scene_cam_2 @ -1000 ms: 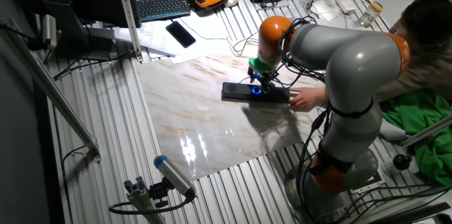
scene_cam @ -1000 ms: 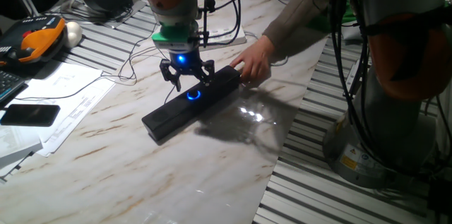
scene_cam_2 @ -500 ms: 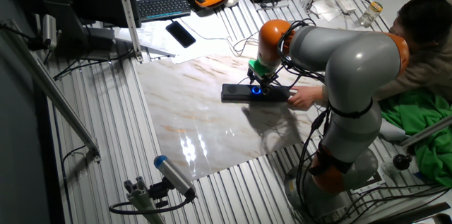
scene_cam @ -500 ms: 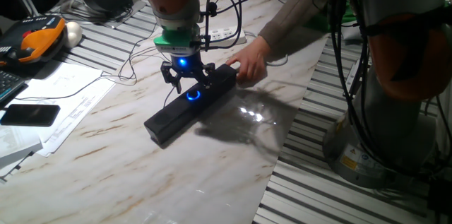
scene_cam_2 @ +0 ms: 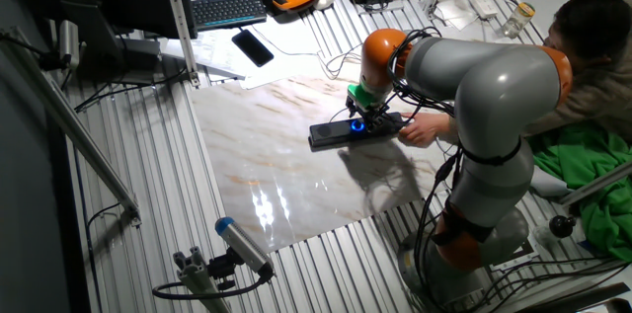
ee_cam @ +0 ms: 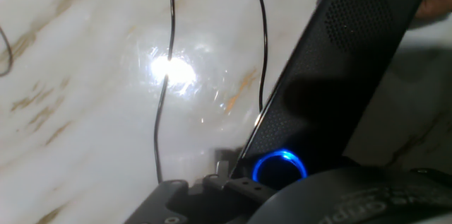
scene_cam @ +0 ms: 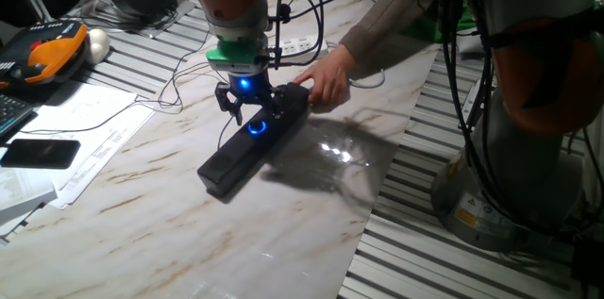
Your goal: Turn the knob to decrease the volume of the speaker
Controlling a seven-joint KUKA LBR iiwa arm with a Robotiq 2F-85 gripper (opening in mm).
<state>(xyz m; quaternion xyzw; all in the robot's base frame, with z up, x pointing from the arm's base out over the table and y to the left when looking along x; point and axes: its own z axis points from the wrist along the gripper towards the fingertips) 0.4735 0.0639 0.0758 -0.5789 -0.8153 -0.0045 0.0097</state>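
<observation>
The speaker [scene_cam: 253, 139] is a long black bar lying slantwise on the marble table top; it also shows in the other fixed view [scene_cam_2: 353, 131] and the hand view [ee_cam: 339, 68]. The knob [scene_cam: 257, 129] glows blue on its top and shows low in the hand view [ee_cam: 280, 167]. My gripper [scene_cam: 249, 106] hangs just above the knob with its fingers spread, open and empty. A person's hand [scene_cam: 319, 80] holds the speaker's far end. A thin black cable [ee_cam: 167, 75] runs beside the speaker.
A white power strip [scene_cam: 304, 47] lies behind the speaker. Papers [scene_cam: 85, 120], a black phone [scene_cam: 38, 153] and an orange-black pendant [scene_cam: 47, 54] lie at the left. The marble top [scene_cam: 311, 205] ends at the front right over grooved metal.
The person's hand has moved left and swung the speaker's far end with it, so the bar lies more steeply. My gripper stays over the knob.
</observation>
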